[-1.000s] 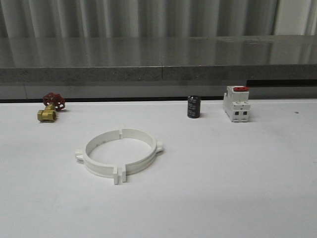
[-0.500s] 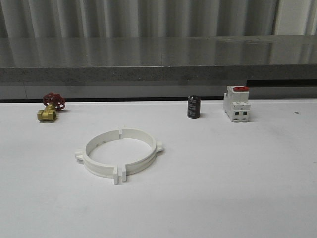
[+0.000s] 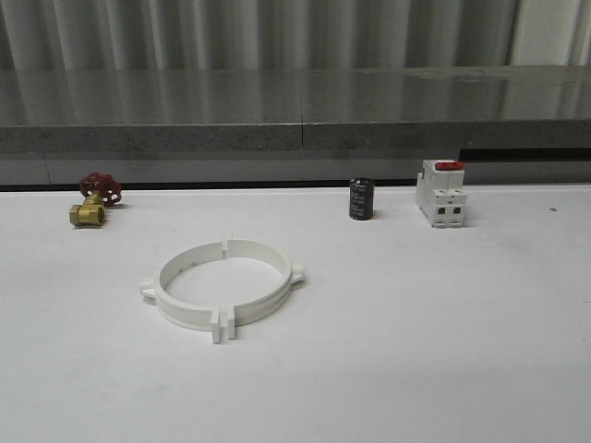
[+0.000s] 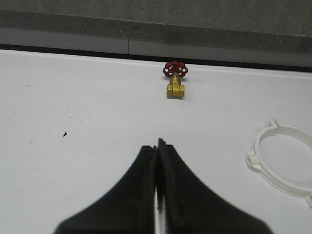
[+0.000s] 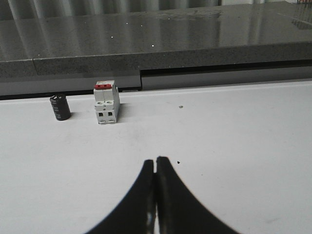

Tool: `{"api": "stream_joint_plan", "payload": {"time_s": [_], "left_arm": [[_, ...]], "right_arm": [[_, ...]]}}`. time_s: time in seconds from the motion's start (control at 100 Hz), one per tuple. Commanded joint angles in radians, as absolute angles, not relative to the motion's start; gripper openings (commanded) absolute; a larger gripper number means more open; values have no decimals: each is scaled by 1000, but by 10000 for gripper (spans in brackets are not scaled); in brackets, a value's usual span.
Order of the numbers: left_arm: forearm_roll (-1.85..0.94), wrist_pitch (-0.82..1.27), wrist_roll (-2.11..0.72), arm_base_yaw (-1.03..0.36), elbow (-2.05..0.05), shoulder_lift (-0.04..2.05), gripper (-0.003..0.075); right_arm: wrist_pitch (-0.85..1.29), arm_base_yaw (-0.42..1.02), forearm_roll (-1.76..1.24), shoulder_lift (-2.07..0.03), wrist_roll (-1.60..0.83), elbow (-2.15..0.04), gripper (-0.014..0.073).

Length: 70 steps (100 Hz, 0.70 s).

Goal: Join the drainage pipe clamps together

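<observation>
The two white drainage pipe clamps (image 3: 222, 292) lie on the white table left of centre, their end tabs meeting so that they form one closed ring. Part of that ring (image 4: 285, 161) shows at the edge of the left wrist view. My left gripper (image 4: 157, 143) is shut with nothing between its fingers, hovering over bare table well apart from the ring. My right gripper (image 5: 155, 159) is also shut and empty, over bare table short of the breaker.
A brass valve with a red handwheel (image 3: 93, 200) sits at the back left. A black cylinder (image 3: 361, 198) and a white boxy switch with a red top (image 3: 440, 193) stand at the back right. A grey ledge (image 3: 295, 111) runs behind the table.
</observation>
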<state>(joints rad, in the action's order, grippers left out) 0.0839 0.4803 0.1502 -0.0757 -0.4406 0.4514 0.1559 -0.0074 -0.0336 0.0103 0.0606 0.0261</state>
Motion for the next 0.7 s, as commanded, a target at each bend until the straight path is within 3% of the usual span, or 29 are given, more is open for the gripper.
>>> {"api": "stream_joint_plan", "payload": {"time_s": [0.0,0.29,0.55,0.69], "left_arm": [[127,404,143,-73,-471,457,-21],[154,375,143,-73,-450,452,-21],[62,68,143,-73,-266,320,-21],[27,48,136,-73,-154,222,-21]], "right_arm": [[67,-10,-25,29,47,10,-67],[67,-10,-25,29,47,10,-67],[67,-10,-25,29,47,10,-67],[67,-10,-25,29,47,10,-67]]}}
